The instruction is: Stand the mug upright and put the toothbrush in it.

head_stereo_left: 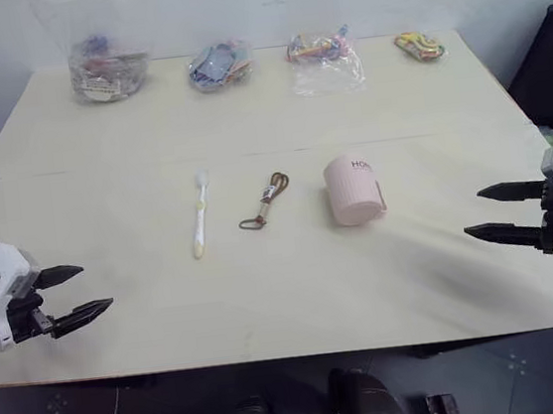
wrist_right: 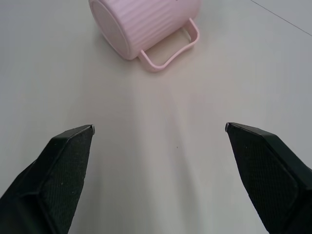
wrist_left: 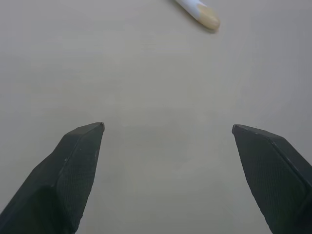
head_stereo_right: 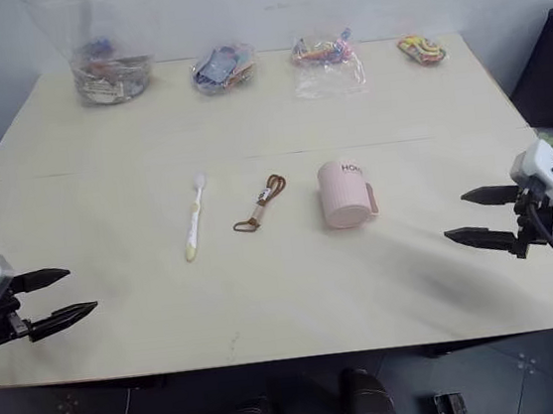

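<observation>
So nothing is done yet: the mug (head_stereo_left: pixel 355 190) lies on its side, the toothbrush (head_stereo_left: pixel 200 214) lies apart, left gripper (head_stereo_left: pixel 75 293) and right gripper (head_stereo_left: pixel 492 212) both wide open, empty.

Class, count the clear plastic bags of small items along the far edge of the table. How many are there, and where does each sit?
4, in a row along the far edge: far-left bag, centre-left bag, centre-right bag, far-right bag. Nothing appears to hide more.
</observation>
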`<state>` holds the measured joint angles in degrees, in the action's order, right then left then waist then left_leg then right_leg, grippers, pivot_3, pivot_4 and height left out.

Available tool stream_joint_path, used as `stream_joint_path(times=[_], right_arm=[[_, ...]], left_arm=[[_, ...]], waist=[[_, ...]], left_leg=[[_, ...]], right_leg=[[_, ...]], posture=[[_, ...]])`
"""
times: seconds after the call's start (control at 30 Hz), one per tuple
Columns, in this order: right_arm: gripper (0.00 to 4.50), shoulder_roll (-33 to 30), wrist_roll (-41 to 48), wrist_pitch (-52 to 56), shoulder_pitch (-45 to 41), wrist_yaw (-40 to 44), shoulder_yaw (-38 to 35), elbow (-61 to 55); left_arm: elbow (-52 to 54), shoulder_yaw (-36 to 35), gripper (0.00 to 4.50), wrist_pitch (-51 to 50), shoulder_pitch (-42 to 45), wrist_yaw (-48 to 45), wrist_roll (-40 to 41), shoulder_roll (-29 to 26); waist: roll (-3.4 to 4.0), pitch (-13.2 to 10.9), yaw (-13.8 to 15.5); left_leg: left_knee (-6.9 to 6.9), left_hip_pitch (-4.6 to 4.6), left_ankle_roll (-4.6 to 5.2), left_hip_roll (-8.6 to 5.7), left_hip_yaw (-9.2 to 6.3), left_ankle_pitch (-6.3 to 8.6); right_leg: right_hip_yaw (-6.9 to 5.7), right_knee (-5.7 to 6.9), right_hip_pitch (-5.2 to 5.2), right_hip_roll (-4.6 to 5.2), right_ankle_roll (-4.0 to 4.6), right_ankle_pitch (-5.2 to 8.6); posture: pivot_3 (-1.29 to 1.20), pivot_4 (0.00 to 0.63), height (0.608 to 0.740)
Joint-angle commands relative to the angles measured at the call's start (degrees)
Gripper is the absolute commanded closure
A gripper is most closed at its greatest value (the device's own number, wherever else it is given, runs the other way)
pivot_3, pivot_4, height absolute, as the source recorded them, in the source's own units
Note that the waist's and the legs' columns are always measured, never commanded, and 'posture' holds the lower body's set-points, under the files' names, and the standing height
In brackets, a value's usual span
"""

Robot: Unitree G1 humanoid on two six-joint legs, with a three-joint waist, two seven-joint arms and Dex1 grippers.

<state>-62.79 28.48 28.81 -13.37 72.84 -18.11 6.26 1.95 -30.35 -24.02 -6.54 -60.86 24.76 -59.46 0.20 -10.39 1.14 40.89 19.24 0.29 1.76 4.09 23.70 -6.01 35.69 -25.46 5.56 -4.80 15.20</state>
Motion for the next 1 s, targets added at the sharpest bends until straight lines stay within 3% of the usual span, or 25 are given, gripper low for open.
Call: stream_joint_path(times=[0.03,1.0], right_arm=[[0.00,0.0,1.8,1.4,-0.1,-0.6,-1.9,-2.9],[0.00,1.1,4.9,6.4,2.0,-6.2,-3.4,-8.3]], left_arm=[[2.2,-0.4,0.03,1.2,0.2,0.3,-0.5,0.0],[3.9,0.6,0.03,-5.1,4.6,2.9,2.6,2.0]], waist=[[0.00,0.0,0.0],[0.00,0.0,0.1]], left_leg=[[0.00,0.00,0.00,0.00,0.00,0.00],[0.04,-0.01,0.00,-0.02,0.01,0.00]], right_leg=[[0.00,0.01,0.00,0.00,0.00,0.00],[0.01,0.08,0.00,0.00,-0.01,-0.01]], posture=[[0.00,0.150,0.740],[0.00,0.150,0.740]])
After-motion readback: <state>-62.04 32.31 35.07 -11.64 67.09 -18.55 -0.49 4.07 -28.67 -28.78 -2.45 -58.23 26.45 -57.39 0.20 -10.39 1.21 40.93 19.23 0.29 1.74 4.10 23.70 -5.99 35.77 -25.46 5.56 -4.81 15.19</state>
